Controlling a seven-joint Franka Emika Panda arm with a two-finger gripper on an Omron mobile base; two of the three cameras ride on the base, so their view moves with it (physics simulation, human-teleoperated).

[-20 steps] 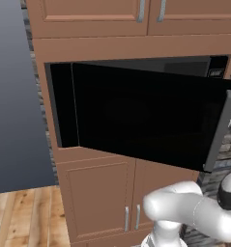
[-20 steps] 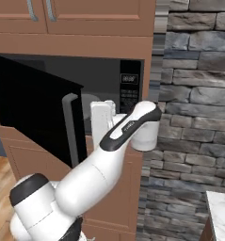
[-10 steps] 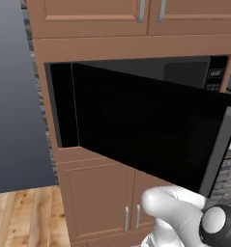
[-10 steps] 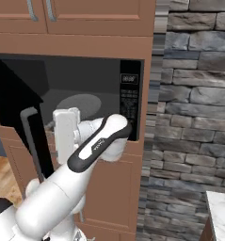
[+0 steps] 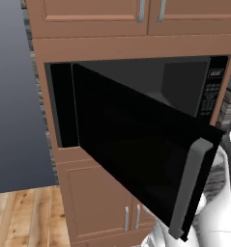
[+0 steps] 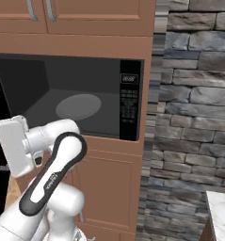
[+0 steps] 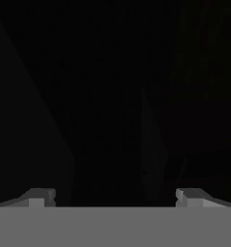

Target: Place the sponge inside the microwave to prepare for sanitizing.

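Door swung further open. Microwave [image 6: 85,94]: black, dark grey cavity, round grey plate [image 6: 78,106]. Gripper [image 7: 115,195] jaws apart, empty.

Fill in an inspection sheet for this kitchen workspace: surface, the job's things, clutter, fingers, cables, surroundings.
Surface: round grey turntable plate bare, inside the dark cavity.
Job's things: microwave open, its black door swung wide, grey bar handle at its free edge; sponge: nothing seen.
Clutter: nothing seen.
Fingers: gripper open, fingers spread wide and empty, facing a dark surface.
Cables: nothing seen.
Surroundings: brown wood cabinets above and below, stone wall to the right, wood floor.
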